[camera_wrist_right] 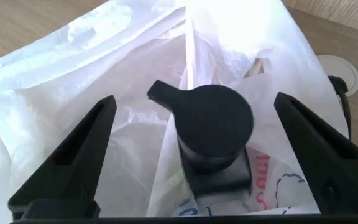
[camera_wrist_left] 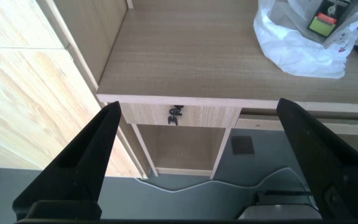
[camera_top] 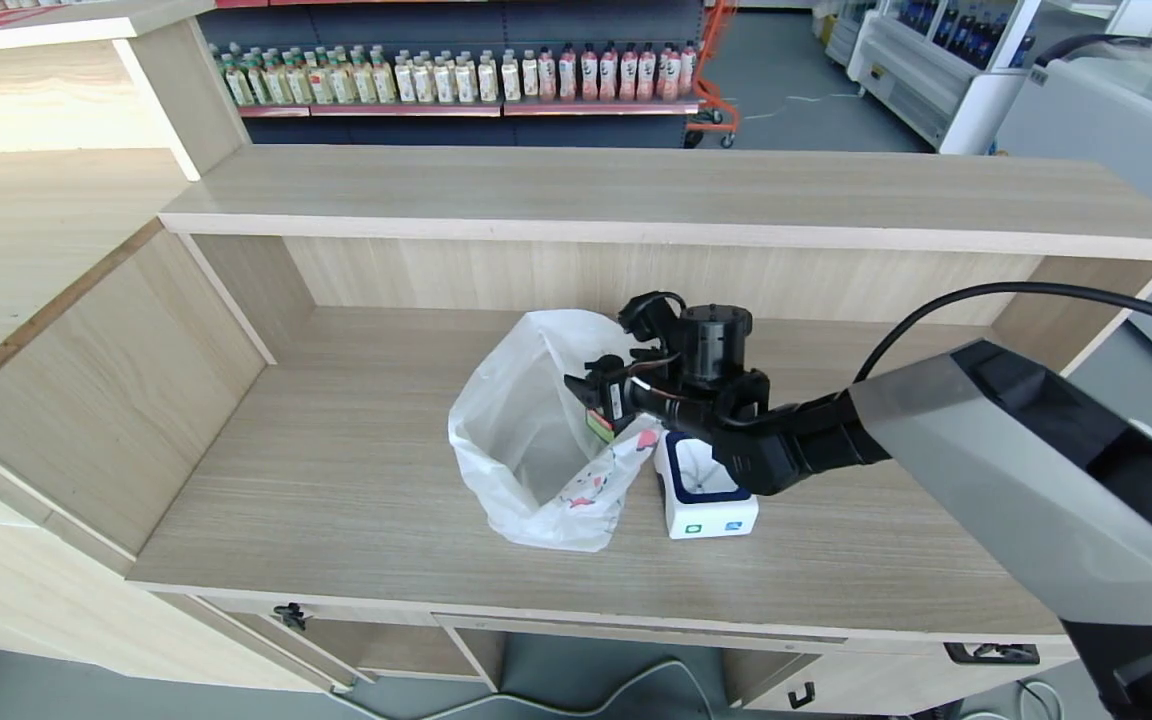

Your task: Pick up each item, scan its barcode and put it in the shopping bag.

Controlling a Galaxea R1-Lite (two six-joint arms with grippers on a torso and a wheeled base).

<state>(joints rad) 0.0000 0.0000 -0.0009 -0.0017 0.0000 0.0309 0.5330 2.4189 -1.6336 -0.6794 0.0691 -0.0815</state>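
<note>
A white plastic shopping bag stands open in the middle of the wooden counter. My right gripper hangs over the bag's right rim, open. A dark item with a round black cap and a green and red label sits between and below the spread fingers, inside the bag's mouth. The fingers do not touch it. A white scanner box with a blue frame stands just right of the bag. My left gripper is open and empty, low in front of the counter's near left edge; from there the bag and the item show.
A raised back wall and a slanted left side wall close in the counter. A drawer lock sits under its front edge. A round cable grommet lies in the counter beside the bag. Store shelves with bottles stand behind.
</note>
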